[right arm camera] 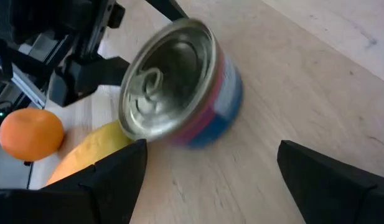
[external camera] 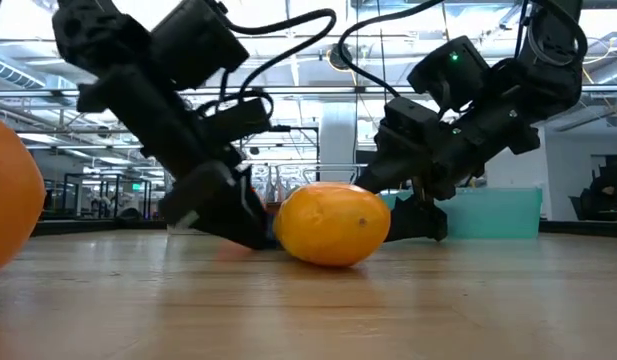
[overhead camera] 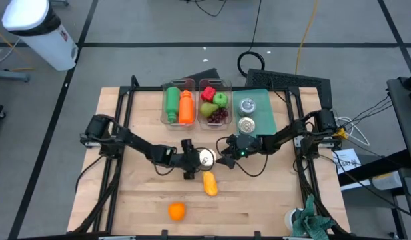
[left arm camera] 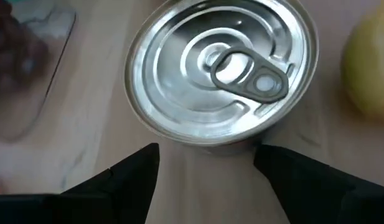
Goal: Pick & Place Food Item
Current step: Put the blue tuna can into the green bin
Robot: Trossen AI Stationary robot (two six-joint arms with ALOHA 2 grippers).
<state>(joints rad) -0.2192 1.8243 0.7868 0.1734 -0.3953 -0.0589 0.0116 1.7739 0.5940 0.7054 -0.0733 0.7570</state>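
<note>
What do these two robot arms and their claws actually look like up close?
Both arms are black, built of chunky jointed segments with black cables looping along them. The left claw and the right claw each end in two flat, dark, wedge-shaped fingers. A small green light glows on the right arm near its wrist.

Both arms reach inward, low over the table's middle. The left gripper (overhead camera: 195,162) points toward the right arm, fingers (left arm camera: 126,171) spread apart. The right gripper (overhead camera: 224,152) faces it from the opposite side, nearby, its fingers (right arm camera: 111,171) also held wide. Both wrists slope moderately downward.
</note>
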